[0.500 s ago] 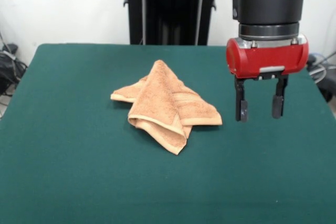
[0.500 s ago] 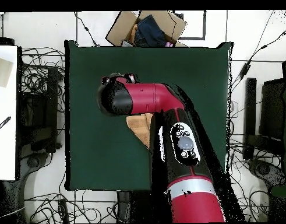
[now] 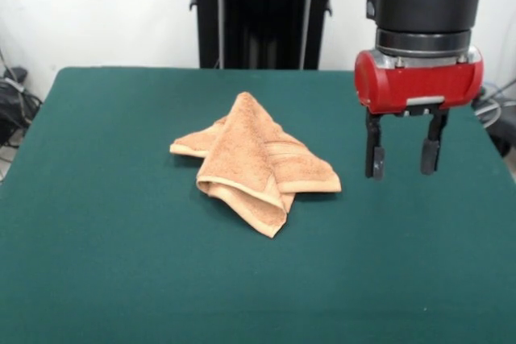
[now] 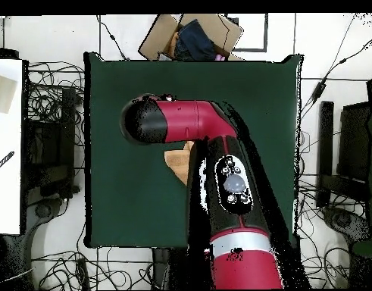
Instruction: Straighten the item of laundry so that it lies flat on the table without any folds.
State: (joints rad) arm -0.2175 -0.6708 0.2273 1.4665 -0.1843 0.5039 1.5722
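The item of laundry (image 3: pixel 254 163), a light orange-tan terry towel, lies crumpled on the green table (image 3: pixel 121 263) near its middle, folded over itself into a peaked heap with a doubled corner pointing toward the camera. My gripper (image 3: pixel 401 163) hangs open above the table to the right of the towel, with nothing between its fingers (image 3: pixel 375 162). In the overhead view the red arm covers most of the towel; only a tan piece (image 4: pixel 178 162) shows beside it. The gripper itself is hidden under the arm's black head there.
A cardboard box (image 4: pixel 190 35) with dark cloth sits beyond the table's top edge in the overhead view. Cables and dark equipment (image 4: pixel 49 144) lie on the floor around the table. A white surface (image 4: pixel 5 144) stands at the left.
My gripper has risen a little and shifted slightly to the right in the front view. The towel has not moved.
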